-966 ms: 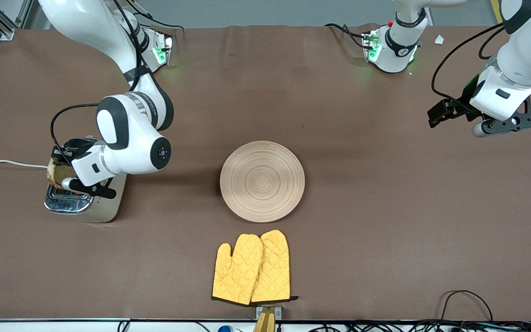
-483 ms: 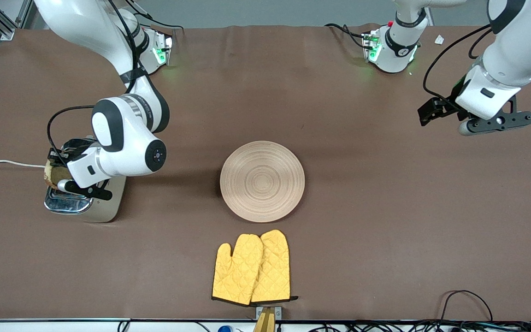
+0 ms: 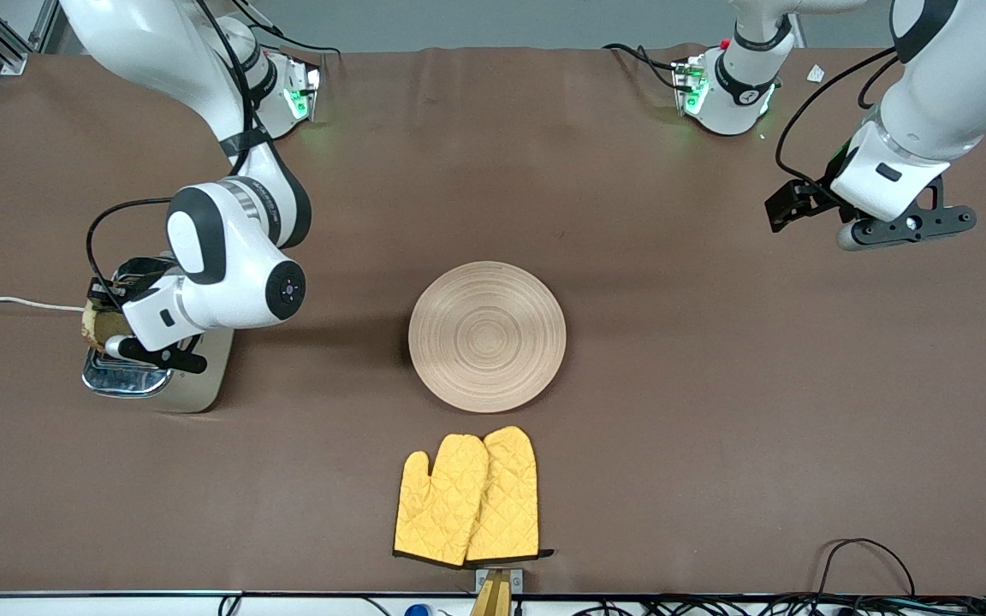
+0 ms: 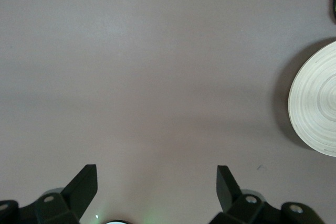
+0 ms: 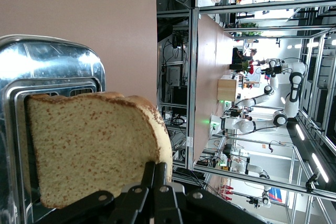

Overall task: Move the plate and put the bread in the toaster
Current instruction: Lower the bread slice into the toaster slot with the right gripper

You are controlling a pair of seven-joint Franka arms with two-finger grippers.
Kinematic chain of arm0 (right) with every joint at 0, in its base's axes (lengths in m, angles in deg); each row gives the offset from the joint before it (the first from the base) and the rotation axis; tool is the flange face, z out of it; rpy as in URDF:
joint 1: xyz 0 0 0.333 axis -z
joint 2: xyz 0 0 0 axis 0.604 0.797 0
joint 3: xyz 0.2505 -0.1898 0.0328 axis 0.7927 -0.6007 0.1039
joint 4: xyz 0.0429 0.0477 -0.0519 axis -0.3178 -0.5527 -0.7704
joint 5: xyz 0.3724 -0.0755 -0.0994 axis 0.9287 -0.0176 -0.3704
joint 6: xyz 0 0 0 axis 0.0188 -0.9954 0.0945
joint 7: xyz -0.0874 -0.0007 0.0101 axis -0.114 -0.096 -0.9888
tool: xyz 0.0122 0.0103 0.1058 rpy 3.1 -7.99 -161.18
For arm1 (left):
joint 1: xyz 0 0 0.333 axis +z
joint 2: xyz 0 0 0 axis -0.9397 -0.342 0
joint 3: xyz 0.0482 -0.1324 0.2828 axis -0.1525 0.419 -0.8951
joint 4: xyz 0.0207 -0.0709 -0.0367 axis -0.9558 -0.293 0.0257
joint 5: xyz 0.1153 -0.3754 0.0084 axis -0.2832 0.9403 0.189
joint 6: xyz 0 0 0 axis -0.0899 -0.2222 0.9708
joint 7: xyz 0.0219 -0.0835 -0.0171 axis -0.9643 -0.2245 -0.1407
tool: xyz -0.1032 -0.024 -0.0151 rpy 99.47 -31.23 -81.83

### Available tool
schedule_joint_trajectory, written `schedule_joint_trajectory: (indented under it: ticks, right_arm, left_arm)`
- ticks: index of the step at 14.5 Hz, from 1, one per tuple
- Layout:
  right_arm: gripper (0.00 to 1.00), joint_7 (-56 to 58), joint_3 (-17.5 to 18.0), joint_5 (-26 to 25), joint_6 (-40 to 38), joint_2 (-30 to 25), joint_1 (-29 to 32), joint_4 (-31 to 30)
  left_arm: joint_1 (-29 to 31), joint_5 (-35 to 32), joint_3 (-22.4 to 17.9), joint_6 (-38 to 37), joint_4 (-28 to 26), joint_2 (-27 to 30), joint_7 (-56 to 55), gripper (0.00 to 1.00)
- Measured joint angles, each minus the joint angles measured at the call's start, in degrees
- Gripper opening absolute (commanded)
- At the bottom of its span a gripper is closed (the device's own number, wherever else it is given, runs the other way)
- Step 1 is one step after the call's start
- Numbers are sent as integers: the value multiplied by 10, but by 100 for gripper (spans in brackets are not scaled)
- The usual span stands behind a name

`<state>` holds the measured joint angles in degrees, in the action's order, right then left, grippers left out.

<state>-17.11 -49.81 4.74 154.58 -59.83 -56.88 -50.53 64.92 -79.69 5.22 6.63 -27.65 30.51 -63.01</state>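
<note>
The bread [image 5: 94, 148], a brown speckled slice with a darker crust, stands on edge over the chrome top of the toaster [image 3: 193, 389], pinched at one edge by the right gripper [image 5: 156, 174], whose fingers are pressed tight together on it. In the right wrist view the slice sits right at the mouth of a slot, its flat face turned to the camera and the shiny top of the toaster showing beside and past it; how far it has gone into the slot cannot be told. In the front view only a sliver of the bread [image 3: 92, 322] shows at the edge of the right arm's wrist, above the toaster, which stands at the right arm's end of the table with its white power cord [image 3: 5, 299] running off the table's edge there.

The plate [image 3: 487, 335], round, pale wood with ring grooves, lies flat near the middle of the table, well apart from the toaster. A pair of yellow oven mitts [image 3: 467, 498] lies nearer to the front camera than the plate, just clear of its rim.

The left gripper [image 4: 157, 182] hangs over bare table at the left arm's end, its fingers spread wide and holding nothing; an edge of the plate [image 4: 315, 103] shows in its wrist view
</note>
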Motion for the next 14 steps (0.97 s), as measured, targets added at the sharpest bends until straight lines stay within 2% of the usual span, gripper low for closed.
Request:
schedule_joint_trajectory:
  ticks: [14]
  right_arm:
    - [0,-32,0,0,7,0,6,-11]
  left_arm:
    - [4,0,-1,4,0,0,0,100]
